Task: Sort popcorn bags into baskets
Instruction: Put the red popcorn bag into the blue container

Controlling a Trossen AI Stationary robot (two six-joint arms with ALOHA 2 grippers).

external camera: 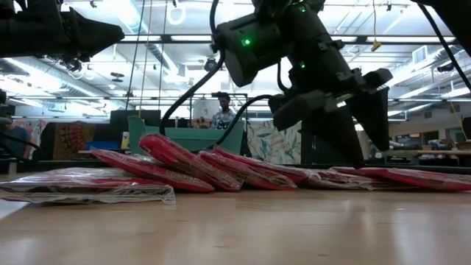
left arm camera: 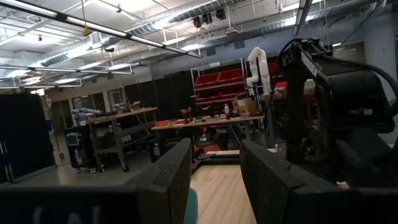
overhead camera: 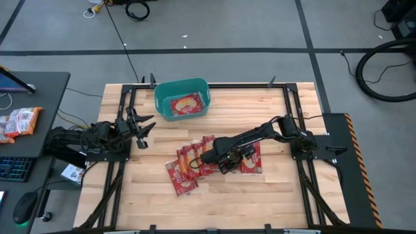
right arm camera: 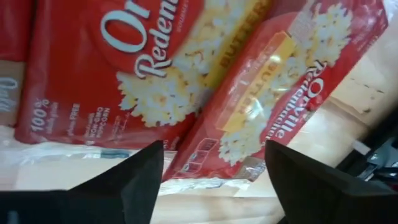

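The popcorn bags lie fanned and overlapping just below the middle of the high view, one more already flat inside the teal basket near the top centre. The right gripper hangs low over the pile, fingers spread wide, gripping nothing. The left gripper waits at centre left, fingers apart.

Popcorn bags: red, white lettering, yellow-orange popcorn picture, yellow butter band, clear shiny wrap at edges. Basket: teal-blue, one red-and-yellow bag inside. Surface: pale wood planks, black frame rails. Right hand: black. Left hand: black too. Floor grey.
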